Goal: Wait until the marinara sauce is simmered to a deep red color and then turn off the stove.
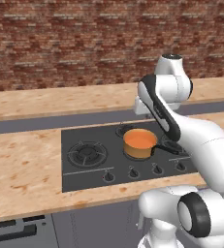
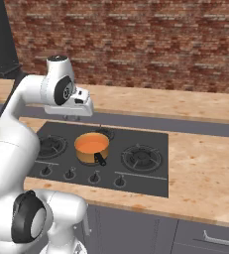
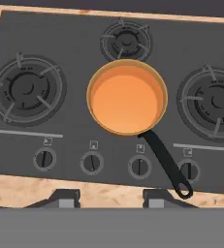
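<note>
On the stove (image 3: 74, 38), saucepan (image 3: 127, 97) handle (image 3: 168, 164) toward the knobs (image 3: 91, 162)

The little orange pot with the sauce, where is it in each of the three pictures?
Left base view: the saucepan sits right of middle on the stove, handle pointing right.
Right base view: the saucepan sits left of middle, handle toward the knobs.
Hand view: the saucepan is in the centre.
Shared landmark: the row of knobs just in front of it.

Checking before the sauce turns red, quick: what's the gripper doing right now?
Gripper: empty, hanging high above the dark grey cooktop, touching nothing; whether its jaws are open or shut cannot be told.
</note>
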### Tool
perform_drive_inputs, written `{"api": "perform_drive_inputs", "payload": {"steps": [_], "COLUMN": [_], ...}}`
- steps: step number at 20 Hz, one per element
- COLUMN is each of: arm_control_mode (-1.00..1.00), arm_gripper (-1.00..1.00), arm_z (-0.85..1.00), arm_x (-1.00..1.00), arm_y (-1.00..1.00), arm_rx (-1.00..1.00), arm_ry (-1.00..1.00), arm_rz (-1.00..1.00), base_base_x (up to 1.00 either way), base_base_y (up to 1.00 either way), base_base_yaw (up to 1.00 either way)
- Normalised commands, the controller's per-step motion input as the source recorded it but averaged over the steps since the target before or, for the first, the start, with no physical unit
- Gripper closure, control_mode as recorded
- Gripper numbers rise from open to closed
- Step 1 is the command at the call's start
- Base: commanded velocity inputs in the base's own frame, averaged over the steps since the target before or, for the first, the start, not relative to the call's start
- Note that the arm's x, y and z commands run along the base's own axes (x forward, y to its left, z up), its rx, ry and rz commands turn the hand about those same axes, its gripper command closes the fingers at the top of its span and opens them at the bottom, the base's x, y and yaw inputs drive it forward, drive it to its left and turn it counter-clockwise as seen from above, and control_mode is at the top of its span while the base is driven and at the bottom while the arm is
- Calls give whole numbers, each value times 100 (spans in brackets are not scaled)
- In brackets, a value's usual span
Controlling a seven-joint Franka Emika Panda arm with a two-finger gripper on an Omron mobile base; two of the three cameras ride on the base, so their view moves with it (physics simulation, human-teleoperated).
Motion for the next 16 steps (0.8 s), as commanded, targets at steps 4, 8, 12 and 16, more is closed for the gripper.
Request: {"api": "perform_drive_inputs", "payload": {"steps": [4, 8, 12, 16], "arm_control_mode": [-100, -100, -100, -100], "arm_gripper": [-100, -100, -100, -100], "arm_z": [6, 0, 0, 0], "arm_x": [-68, 4, -5, 0], "arm_y": [34, -3, 0, 0], "arm_rx": [-26, 0, 0, 0], "arm_ry": [-48, 0, -4, 0], "arm_rz": [-1, 0, 0, 0], "base_base_x": [0, 0, 0, 0], "base_base_y": [0, 0, 0, 0], "base_base_yaw": [0, 0, 0, 0]}}
